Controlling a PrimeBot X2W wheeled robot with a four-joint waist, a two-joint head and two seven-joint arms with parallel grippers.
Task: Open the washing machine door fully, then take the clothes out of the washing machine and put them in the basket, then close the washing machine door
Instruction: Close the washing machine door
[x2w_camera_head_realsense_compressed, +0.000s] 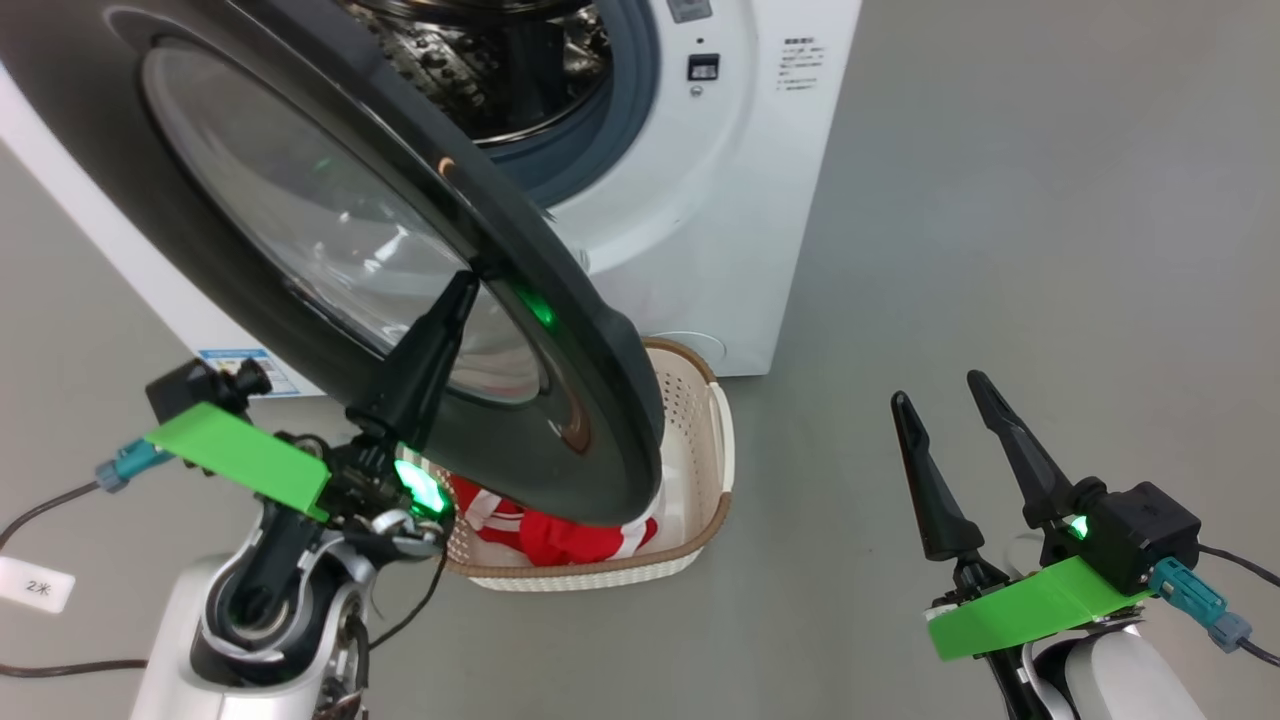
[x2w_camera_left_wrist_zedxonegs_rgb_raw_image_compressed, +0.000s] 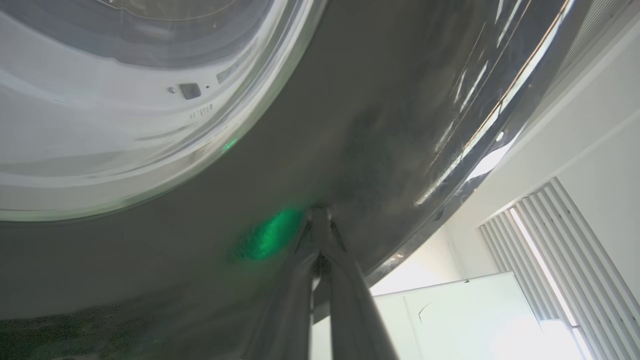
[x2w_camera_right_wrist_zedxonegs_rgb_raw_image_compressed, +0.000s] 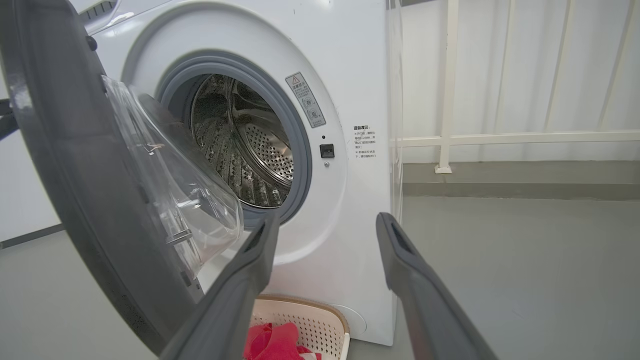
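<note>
Left gripper (x2w_camera_head_realsense_compressed: 466, 284), closed, touches the washing machine door (x2w_camera_head_realsense_compressed: 300, 200) overhanging the basket (x2w_camera_head_realsense_compressed: 692, 430) of clothes (x2w_camera_head_realsense_compressed: 560, 540); right gripper (x2w_camera_head_realsense_compressed: 936, 390) open.

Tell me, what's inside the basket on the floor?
Red clothes with white stripes lie in the basket. The washing machine door covers much of it, so whatever else is there is hidden.

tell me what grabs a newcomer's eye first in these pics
The big black-rimmed washing machine door stands partly open across the head view, the shut left pincer tipped against its outer face. Below it, the red clothes lie in the basket; the right pincer hangs open at the lower right.
</note>
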